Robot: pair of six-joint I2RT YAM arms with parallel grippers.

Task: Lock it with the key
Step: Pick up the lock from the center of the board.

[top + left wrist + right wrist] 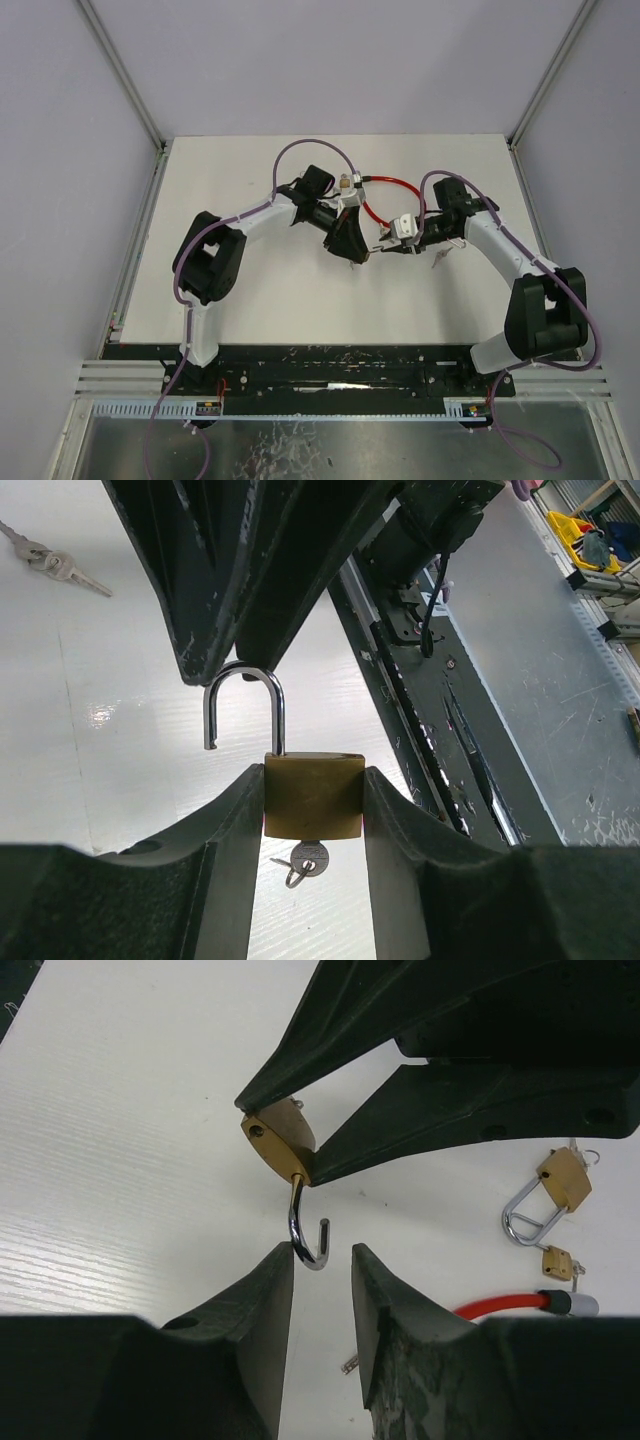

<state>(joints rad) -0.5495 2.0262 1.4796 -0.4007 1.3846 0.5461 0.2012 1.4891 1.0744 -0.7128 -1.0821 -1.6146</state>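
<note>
The white worktop (250,300) carries everything. The left arm (215,255) and right arm (520,290) reach inward and meet near its middle.

The left hand (312,780) is clamped on the brass padlock (312,795), one finger on each narrow edge, holding it above the worktop. The right hand (322,1260) faces it, fingers a little apart on either side of the open shackle (297,1215). One finger (260,1340) seems to touch the bend, and a gap shows beside the free end. Whether they grip it I cannot tell. From the left wrist, those dark fingers leave the top of the shackle in view.

A red cable (500,1305) with a grey end lies on the worktop just beyond the hands. Near it are a second brass padlock (563,1180) with its shackle closed and, just beside that, a smaller one (557,1259). A bunch of keys (50,562) lies flat, apart from the hands. A small key (310,857) on a ring sits in the bottom of the held padlock.
</note>
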